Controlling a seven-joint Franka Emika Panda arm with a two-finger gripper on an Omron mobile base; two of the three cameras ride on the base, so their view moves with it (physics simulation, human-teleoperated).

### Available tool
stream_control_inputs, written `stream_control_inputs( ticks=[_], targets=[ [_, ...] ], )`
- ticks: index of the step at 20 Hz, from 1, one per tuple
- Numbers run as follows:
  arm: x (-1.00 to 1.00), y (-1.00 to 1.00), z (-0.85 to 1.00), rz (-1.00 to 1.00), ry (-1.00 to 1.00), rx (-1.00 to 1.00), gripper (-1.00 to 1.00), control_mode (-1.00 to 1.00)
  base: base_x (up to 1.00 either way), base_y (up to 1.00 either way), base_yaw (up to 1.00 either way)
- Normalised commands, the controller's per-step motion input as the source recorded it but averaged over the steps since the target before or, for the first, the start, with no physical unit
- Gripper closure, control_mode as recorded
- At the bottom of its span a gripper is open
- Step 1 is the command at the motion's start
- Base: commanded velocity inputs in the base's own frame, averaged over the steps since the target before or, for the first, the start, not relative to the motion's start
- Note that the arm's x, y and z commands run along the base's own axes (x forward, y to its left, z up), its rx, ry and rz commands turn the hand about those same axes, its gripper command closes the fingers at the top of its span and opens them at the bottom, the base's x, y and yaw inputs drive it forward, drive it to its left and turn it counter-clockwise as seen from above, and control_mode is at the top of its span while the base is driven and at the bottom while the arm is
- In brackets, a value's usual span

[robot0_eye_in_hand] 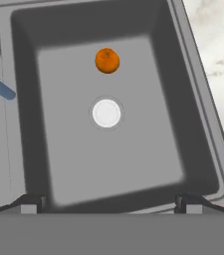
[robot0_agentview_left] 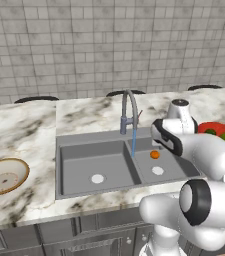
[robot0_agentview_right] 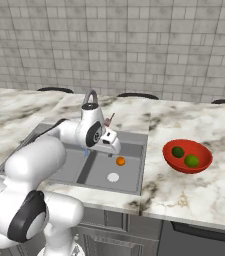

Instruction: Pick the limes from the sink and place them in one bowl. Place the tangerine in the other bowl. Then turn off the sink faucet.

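The orange tangerine (robot0_eye_in_hand: pixel 107 61) (robot0_agentview_left: pixel 155 154) (robot0_agentview_right: pixel 120 160) lies in the right basin of the grey sink (robot0_agentview_left: pixel 59 150), just beyond the round white drain (robot0_eye_in_hand: pixel 106 113). My gripper (robot0_eye_in_hand: pixel 111 204) hangs above this basin, open, its fingertips (robot0_eye_in_hand: pixel 31 203) wide apart with nothing between them. Two green limes (robot0_agentview_right: pixel 178 152) (robot0_agentview_right: pixel 192 160) rest in the red bowl (robot0_agentview_right: pixel 204 159) (robot0_agentview_left: pixel 218 127) on the counter right of the sink. The tan bowl (robot0_agentview_left: pixel 4 176) sits on the counter far left. From the gooseneck faucet (robot0_agentview_left: pixel 129 112) a blue stream of water (robot0_agentview_left: pixel 134 140) runs down.
The arm reaches over the sink's right side and hides part of the faucet in the right base view. Marble counter (robot0_agentview_right: pixel 194 195) surrounds the sink, with a tiled wall behind. The left basin (robot0_agentview_left: pixel 98 178) holds just its drain.
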Motion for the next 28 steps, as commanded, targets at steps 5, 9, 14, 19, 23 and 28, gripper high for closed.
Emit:
stream_control_inputs(
  ticks=[5, 9, 14, 19, 23, 28],
  targets=[
    [0.1, 0.0, -0.03, 0.0, 0.0, 0.0, -1.0, -1.0, 0.0, 0.0, 0.0],
    [0.13, 0.0, -0.08, 0.0, -0.06, 0.0, -1.0, -1.0, 0.0, 0.0, 0.0],
    [0.12, 0.0, -0.31, 0.0, -0.1, 0.0, -1.0, -1.0, 0.0, 0.0, 0.0],
    [0.12, 0.0, -0.3, 0.0, -0.04, 0.0, -1.0, -1.0, 0.0, 0.0, 0.0],
    [0.15, -0.02, -0.1, 0.0, 0.0, 0.0, -1.0, -1.0, 0.0, 0.0, 0.0],
    [0.16, -0.03, -0.03, 0.0, 0.0, 0.0, -1.0, -1.0, 0.0, 0.0, 0.0]
  ],
)
